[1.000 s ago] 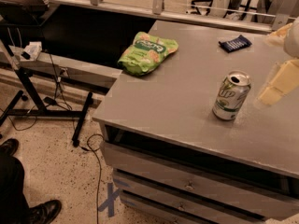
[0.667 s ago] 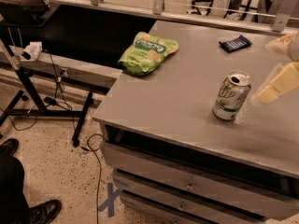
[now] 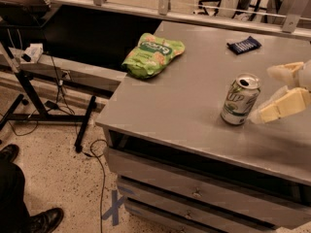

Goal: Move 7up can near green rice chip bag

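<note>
The 7up can (image 3: 239, 99) stands upright on the grey table (image 3: 184, 101), toward its front right. The green rice chip bag (image 3: 153, 54) lies near the table's back left corner, well apart from the can. My gripper (image 3: 274, 93) enters from the right edge, just right of the can. Its two cream fingers are spread apart, one (image 3: 286, 73) above and behind, one (image 3: 282, 106) lower and nearer, with its tip close beside the can. Nothing is held.
A small dark blue wrapped packet (image 3: 244, 44) lies at the table's back. Drawers (image 3: 194, 193) sit under the tabletop. A black stand with cables (image 3: 43, 101) is to the left on the speckled floor. A person's black shoes (image 3: 29, 217) are at bottom left.
The gripper has shifted slightly, its upper finger lower and closer to the can. The can and bag have not moved.
</note>
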Controlling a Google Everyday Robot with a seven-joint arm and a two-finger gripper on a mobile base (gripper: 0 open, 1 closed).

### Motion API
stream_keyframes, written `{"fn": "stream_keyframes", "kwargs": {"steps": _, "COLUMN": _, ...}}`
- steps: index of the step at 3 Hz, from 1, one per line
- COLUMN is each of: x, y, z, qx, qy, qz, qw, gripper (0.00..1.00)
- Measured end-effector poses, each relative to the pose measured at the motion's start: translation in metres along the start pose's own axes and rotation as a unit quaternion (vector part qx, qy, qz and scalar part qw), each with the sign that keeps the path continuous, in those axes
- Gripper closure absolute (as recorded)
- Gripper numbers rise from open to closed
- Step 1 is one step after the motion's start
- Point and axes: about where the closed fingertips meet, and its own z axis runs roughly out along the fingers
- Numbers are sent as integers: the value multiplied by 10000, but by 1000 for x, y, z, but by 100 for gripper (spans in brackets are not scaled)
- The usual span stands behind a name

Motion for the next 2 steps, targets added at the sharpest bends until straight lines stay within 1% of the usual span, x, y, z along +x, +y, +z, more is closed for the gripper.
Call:
{"fn": "stream_keyframes", "kwargs": {"steps": 1, "x": 6, "y": 13, "z": 20, "qx": -221, "qy": -672, "qz": 38, "qw": 9975, "gripper": 0}}
{"fn": "stream_keyframes", "kwargs": {"steps": 2, "x": 3, "y": 21, "z": 41, "qx": -323, "qy": -1180, "qz": -92, "qw": 9925, "gripper": 18}}
